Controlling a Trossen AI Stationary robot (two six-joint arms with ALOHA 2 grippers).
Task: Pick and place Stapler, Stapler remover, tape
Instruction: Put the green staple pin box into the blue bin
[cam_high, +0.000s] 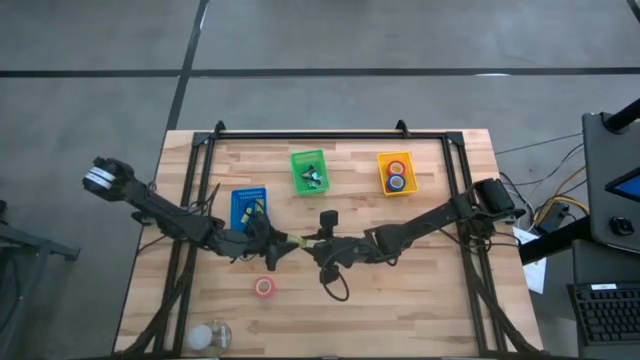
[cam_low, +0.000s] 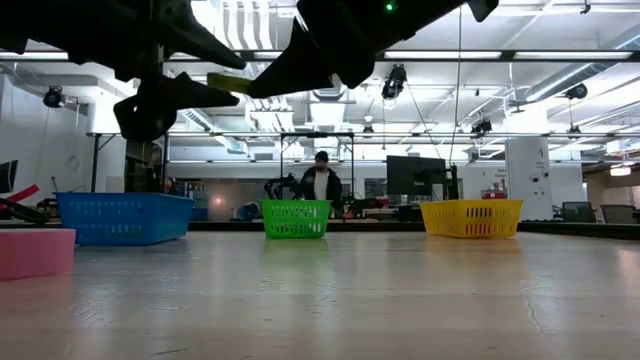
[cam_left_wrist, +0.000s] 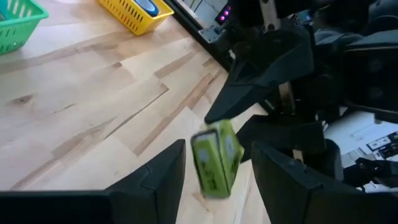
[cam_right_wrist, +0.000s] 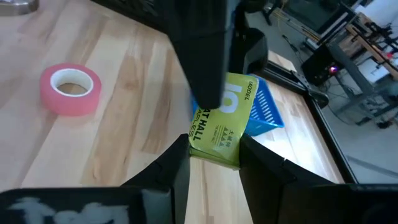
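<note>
Staple box (cam_right_wrist: 222, 118), yellow-green with printed lettering, is seen mid-table between the two grippers, raised off the wood. Left gripper (cam_high: 272, 243) is reached in from the table's left side and right gripper (cam_high: 322, 250) from the right side, so that both meet just in front of the green basket (cam_high: 309, 170). In the right wrist view the box is seen between the right gripper's (cam_right_wrist: 214, 163) two fingers and is also gripped from above by a dark finger of the other arm. In the left wrist view the box (cam_left_wrist: 216, 158) sits in the gap of the left gripper (cam_left_wrist: 217, 165), whose fingers are parted; contact with them cannot be told.

Table (cam_high: 420, 300) is of light wood planks inside a black frame. Blue basket (cam_high: 248, 205) is placed left of the green basket, and yellow basket (cam_high: 396, 172) right of it, with tape rolls inside. Red tape roll (cam_high: 264, 287) lies flat on the wood, nearer the front edge than the grippers and well apart from the green basket. A person (cam_low: 321, 180) is seen beyond the green basket (cam_low: 295, 218) in the low view, among desks and monitors.
</note>
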